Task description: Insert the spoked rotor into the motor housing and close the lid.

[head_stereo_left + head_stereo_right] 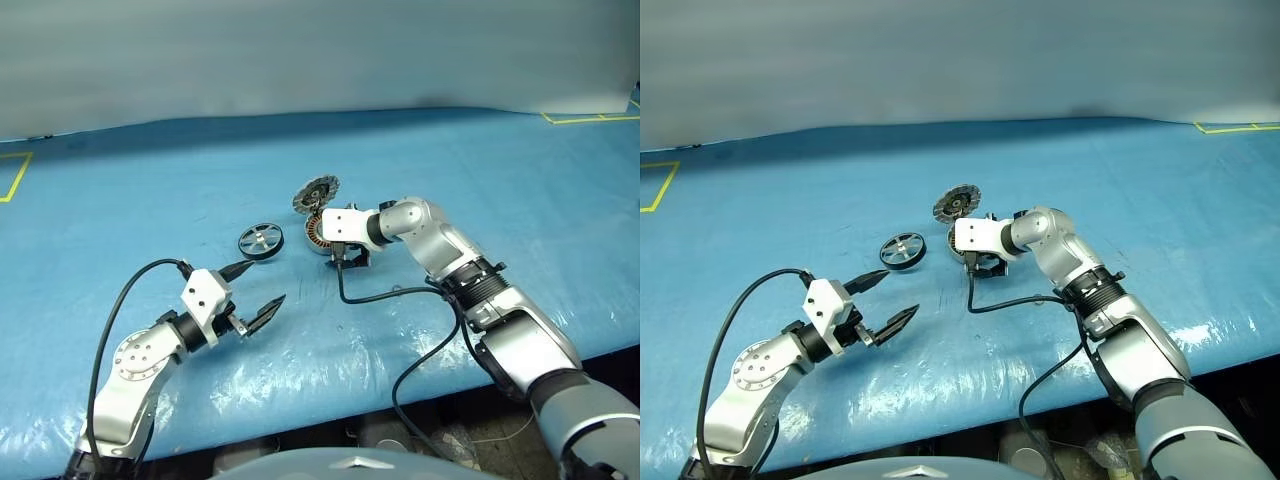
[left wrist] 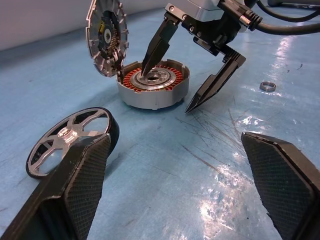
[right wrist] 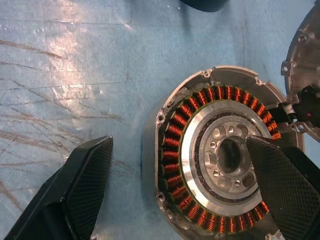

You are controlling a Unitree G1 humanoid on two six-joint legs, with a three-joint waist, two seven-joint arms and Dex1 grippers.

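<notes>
A blue plastic-covered surface (image 1: 480, 190) carries 3 motor parts. Near its middle sits the motor housing (image 2: 153, 90), a shallow silver cup with a ring of copper-brown windings around a silver hub. Its lid (image 2: 106, 37), a toothed grey disc, stands upright on its hinge at the housing's far left edge, inner face turned toward the cup. The spoked rotor (image 1: 260, 241), black-rimmed with shiny silver spokes, lies on the surface just to the left of the housing and apart from it.

The right claw (image 2: 191, 82) points steeply down over the housing with its jaws wide. 1 finger's tip reaches into the housing at the hub, the other finger comes down outside the cup's wall, and nothing is gripped.

The left claw (image 1: 258, 287) hovers low, nearer the robot than the rotor, jaws wide and empty, pointing toward the rotor and housing. A small metal ring (image 2: 267, 86) lies on the surface to the right of the housing and nearer the robot.
</notes>
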